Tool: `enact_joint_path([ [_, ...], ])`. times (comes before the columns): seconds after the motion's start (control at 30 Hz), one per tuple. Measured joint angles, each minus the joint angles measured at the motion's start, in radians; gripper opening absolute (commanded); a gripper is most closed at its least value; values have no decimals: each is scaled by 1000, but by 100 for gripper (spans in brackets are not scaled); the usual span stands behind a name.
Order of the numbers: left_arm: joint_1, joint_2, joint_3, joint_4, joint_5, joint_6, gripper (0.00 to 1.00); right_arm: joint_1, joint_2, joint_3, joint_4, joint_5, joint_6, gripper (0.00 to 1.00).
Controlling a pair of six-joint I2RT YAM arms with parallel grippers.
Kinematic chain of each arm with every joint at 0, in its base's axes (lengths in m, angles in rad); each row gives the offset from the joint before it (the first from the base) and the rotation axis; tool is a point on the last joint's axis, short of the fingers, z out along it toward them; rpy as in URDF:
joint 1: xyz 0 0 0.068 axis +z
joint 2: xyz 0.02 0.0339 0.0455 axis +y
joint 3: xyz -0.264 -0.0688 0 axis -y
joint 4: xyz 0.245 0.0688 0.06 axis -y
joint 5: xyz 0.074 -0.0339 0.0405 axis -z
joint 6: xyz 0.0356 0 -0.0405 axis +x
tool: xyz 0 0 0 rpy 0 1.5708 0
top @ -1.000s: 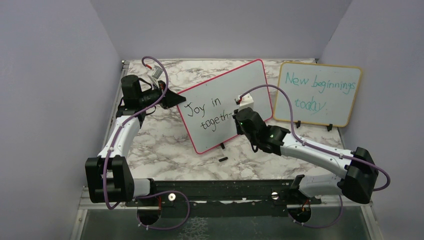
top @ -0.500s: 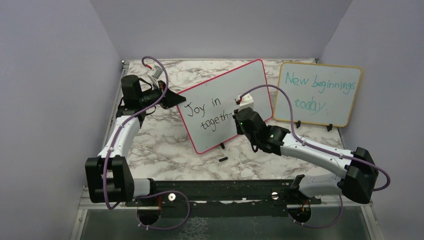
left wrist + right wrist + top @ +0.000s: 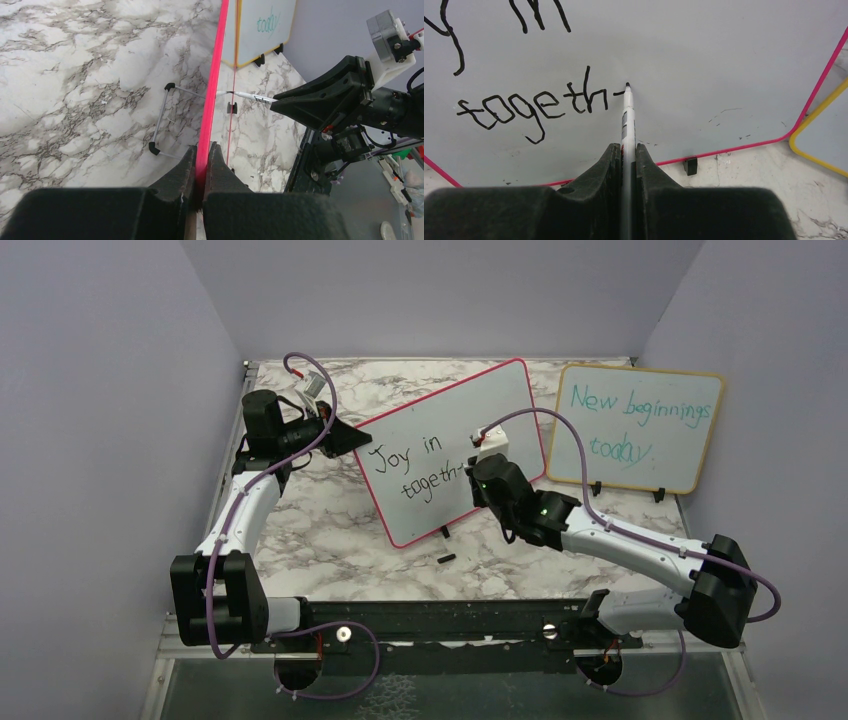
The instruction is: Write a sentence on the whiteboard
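The whiteboard (image 3: 470, 410) with the red-pink frame stands tilted at the table's middle. Black handwriting on it (image 3: 410, 468) reads "Joy in" and below it "togeth-"; it also shows in the right wrist view (image 3: 531, 107). My left gripper (image 3: 345, 436) is shut on the board's left edge, whose red frame (image 3: 214, 90) runs between its fingers. My right gripper (image 3: 483, 478) is shut on a white marker (image 3: 628, 117). The marker's black tip touches the board at the end of a short stroke after "togeth". The marker also shows in the left wrist view (image 3: 250, 96).
A yellow-framed board (image 3: 690, 455) with teal writing "New beginnings today" stands at the back right. A small black piece (image 3: 446, 559) lies on the marble table in front of the whiteboard. A wire stand (image 3: 162, 117) is behind the board. Purple walls close in on three sides.
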Motion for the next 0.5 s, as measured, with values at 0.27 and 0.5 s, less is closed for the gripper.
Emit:
enact_joint_path([
  [0.27, 0, 0, 0, 0, 0, 0, 0, -2, 0, 0, 11, -3, -15, 0],
  [0.5, 0, 0, 0, 0, 0, 0, 0, -3, 0, 0, 11, -14, -27, 0],
])
